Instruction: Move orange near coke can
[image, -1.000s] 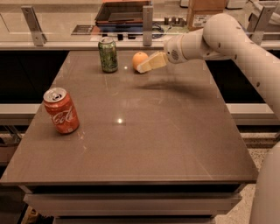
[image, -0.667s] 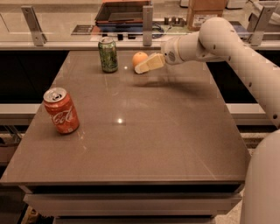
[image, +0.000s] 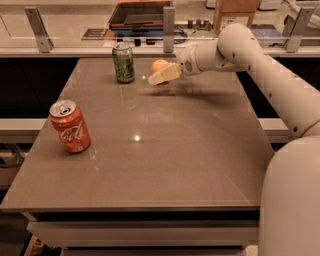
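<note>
The small round orange fruit (image: 159, 64) sits in the upper middle of the frame, at the far side of the brown table top (image: 190, 155), just right of a green drink can (image: 123, 62). The cream gripper (image: 160, 75) reaches in from the right, directly against the orange's front. It is not gripping the orange. The red Coca-Cola can (image: 70, 126) stands upright at the left, well apart.

You see an arm (image: 270, 75) that is a smooth, glossy white tube with rounded joints, a few small dark dots along its shell, a greyish round cap at the wrist, and a pale cream gripper (image: 159, 76) over the far side of the table (image: 175, 150).
</note>
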